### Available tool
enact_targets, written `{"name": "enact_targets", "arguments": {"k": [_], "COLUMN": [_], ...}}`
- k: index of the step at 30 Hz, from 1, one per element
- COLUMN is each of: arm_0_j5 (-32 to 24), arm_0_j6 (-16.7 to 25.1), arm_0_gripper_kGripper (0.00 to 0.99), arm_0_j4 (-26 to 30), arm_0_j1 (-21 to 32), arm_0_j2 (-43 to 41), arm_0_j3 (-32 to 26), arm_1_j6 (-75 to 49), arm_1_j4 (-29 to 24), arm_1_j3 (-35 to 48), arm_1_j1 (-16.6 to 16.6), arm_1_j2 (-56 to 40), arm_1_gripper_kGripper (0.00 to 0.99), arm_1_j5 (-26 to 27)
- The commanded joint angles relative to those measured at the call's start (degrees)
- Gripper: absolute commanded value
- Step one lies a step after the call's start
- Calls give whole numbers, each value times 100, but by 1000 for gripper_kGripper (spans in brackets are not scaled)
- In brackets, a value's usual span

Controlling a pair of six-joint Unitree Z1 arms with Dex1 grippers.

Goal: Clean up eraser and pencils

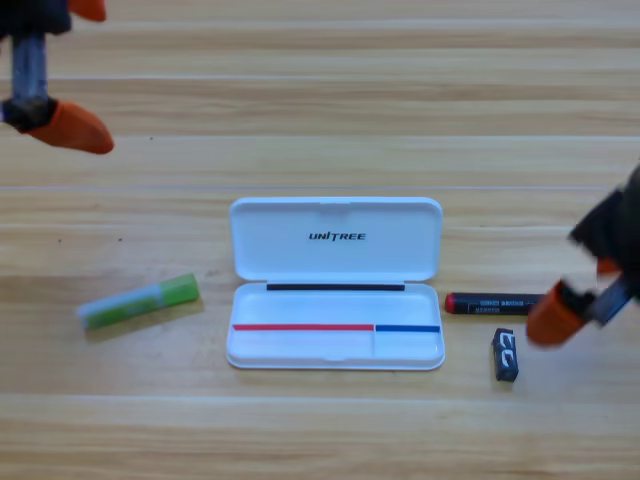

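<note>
Single fixed overhead cam, looking straight down on wooden table (320, 100). Arms enter from upper-left corner and right edge. Mid-range framing, white case (336, 283) roughly centred. No second view to overlap.

Surface (320, 120): pale wooden planks, grain running left-right.
Middle: white case (335, 238), lid open.
Left of case: thick green stick (140, 302), slightly tilted.
Right of case: red-and-black marker (490, 303); eraser (505, 355) just below it, apart.
</note>
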Motion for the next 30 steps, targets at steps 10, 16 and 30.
{"name": "enact_targets", "arguments": {"k": [10, 16, 30], "arm_0_j5": [24, -37, -152], "arm_0_j6": [-393, -560, -568], "arm_0_gripper_kGripper": [974, 973, 971], "arm_0_j4": [439, 421, -97], "arm_0_j1": [537, 537, 774], "arm_0_j2": [1533, 1823, 2561], "arm_0_j3": [87, 157, 597], "arm_1_j6": [2768, 3304, 3655], "arm_1_j4": [-504, -653, -847], "arm_1_j3": [-55, -91, -38], "arm_1_j1": [-294, -364, -461], "arm_1_j2": [1467, 1801, 2179], "arm_1_gripper_kGripper": [990, 976, 890], "arm_1_j5": [244, 253, 261]}}
